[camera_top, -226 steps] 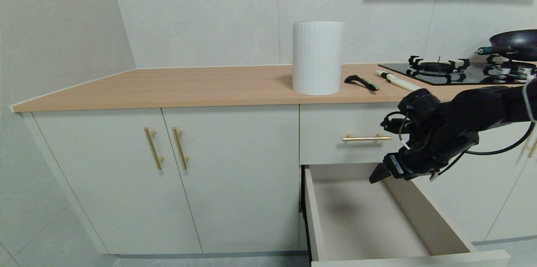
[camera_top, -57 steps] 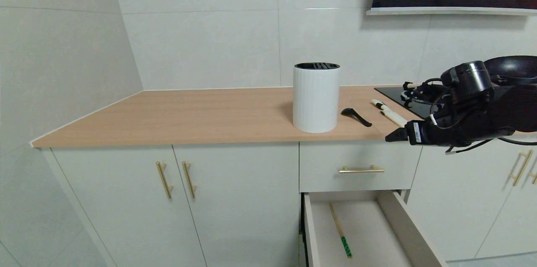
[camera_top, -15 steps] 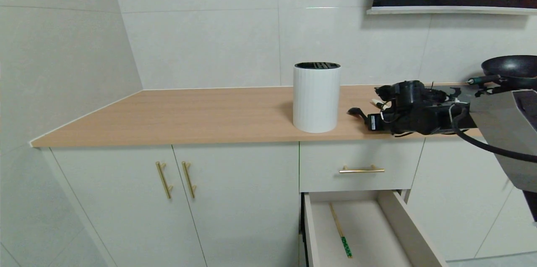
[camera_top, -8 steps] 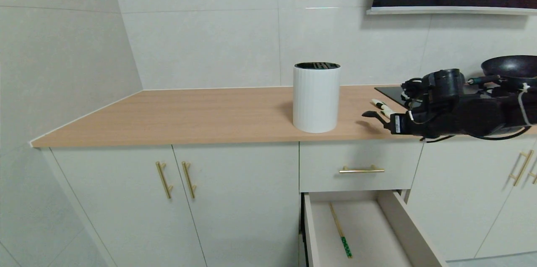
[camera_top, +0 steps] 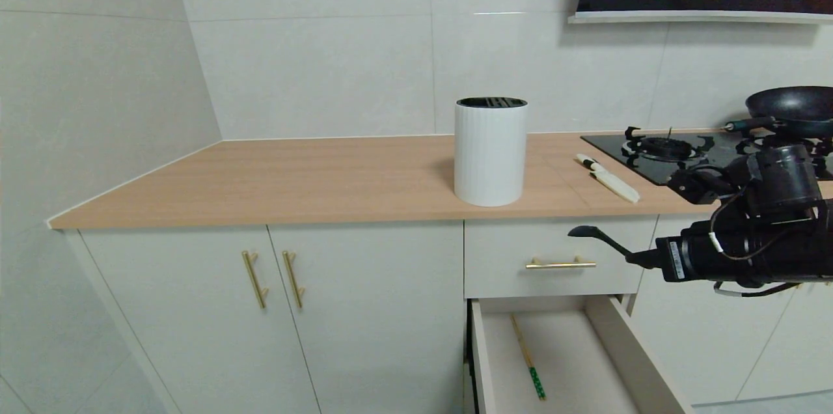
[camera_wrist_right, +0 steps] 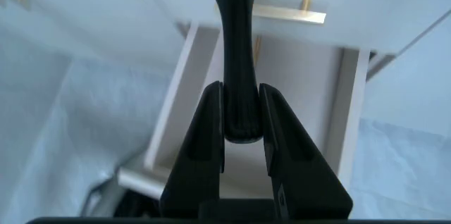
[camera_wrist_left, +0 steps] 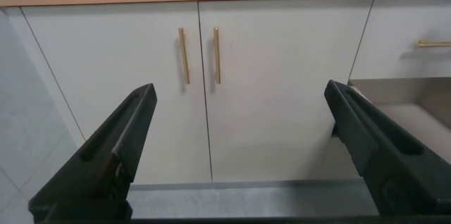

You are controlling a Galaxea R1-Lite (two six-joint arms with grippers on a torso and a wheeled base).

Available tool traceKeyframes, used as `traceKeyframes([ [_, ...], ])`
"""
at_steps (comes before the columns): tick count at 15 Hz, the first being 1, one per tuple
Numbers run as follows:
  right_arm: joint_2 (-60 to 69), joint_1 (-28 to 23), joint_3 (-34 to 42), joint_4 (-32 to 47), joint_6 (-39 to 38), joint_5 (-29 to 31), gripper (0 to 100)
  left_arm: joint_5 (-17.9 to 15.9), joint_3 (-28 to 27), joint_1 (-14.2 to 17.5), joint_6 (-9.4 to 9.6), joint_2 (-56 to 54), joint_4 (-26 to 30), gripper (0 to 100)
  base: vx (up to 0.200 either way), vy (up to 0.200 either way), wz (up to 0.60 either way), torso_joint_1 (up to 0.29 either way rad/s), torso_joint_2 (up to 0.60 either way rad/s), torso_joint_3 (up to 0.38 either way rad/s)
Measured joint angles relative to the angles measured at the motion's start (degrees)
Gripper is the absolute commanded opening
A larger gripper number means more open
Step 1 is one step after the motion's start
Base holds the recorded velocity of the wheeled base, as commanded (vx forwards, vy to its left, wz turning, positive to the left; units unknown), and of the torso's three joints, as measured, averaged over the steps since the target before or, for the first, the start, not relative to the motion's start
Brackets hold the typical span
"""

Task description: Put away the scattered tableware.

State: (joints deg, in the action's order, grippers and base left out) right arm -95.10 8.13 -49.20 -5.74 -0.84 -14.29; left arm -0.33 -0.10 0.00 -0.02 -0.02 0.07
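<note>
The right claw [camera_top: 641, 259] is clamped shut on the tail end of the black spoon [camera_top: 589, 235]. It holds the spoon out level in the air in front of the closed upper drawer front, above the open drawer [camera_top: 485, 362], with the bowl pointing away from the arm. The spoon looks light, stiff and smooth, probably plastic and not fragile. Gripped so near the handle's end, the long free length could swivel between the fingers [camera_wrist_right: 204, 132] if it gets knocked, so it likely wants a gentle lowering before release. A pair of chopsticks [camera_top: 527, 358] with green tips lies on the drawer floor. What looks like a pale knife [camera_top: 608, 178] lies on the desk [camera_top: 293, 179], near the white knife block [camera_top: 490, 150] (best taken by its handle end, I would judge). The left claw [camera_wrist_left: 239, 146] hangs wide open and empty, facing the cabinet doors.
</note>
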Motion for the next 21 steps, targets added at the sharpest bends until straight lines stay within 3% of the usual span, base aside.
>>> traceKeyframes([
  [7, -7.9, 1.4, 2.1, -4.7, 1.2, 0.5, 0, 0.0, 0.0, 0.0, -0.02, 0.0, 0.0, 100, 0.0, 0.0, 0.0, -0.011, 0.02, 0.011],
  [21, -21.1, 0.0, 2.3, -13.5, 1.1, 2.5, 0, 0.0, 0.0, 0.0, -0.02, 0.0, 0.0, 100, 0.0, 0.0, 0.0, -0.219, 0.36, 0.145],
])
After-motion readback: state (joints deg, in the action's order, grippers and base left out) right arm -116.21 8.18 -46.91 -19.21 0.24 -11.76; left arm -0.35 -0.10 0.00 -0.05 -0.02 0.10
